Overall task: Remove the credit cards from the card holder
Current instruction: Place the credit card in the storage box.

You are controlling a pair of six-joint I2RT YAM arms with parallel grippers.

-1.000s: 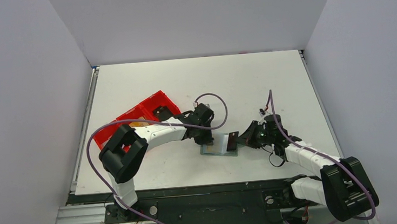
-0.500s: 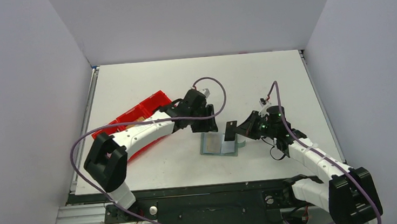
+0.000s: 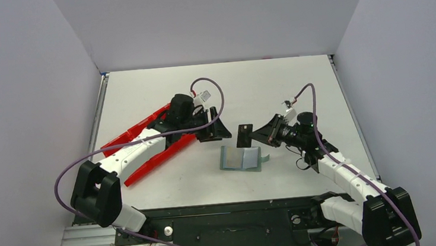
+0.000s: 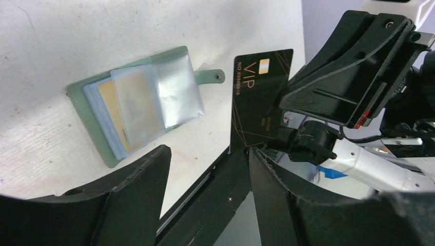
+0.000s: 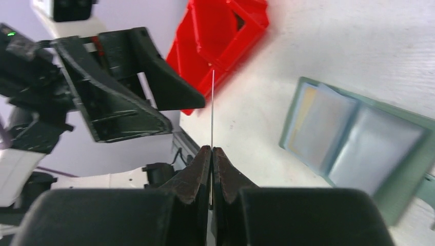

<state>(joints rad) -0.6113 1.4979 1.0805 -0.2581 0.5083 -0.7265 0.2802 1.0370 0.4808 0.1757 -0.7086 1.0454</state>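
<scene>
Only dimly, cards [image 4: 110, 110] show through the card holder's [image 4: 86, 110] cloudy sleeves [image 4: 177, 87]; its tab [image 4: 214, 77] points toward the right arm [image 3: 339, 172]. The right claw [image 5: 211, 148] pinches a black card [image 4: 259, 97] upright; the left claw [image 4: 205, 151] gapes empty.

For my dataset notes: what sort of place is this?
Probably a robotics lab test cell: plain grey walls box in a white table, with the left arm and right arm bolted at its near edge.

You see the red tray [image 3: 136, 132] only partly; the left arm [image 3: 141, 148] covers it. Cloudy sleeves [image 4: 177, 87] blur the cards [image 4: 110, 97] inside the card holder [image 4: 205, 77], colours mostly unclear.
</scene>
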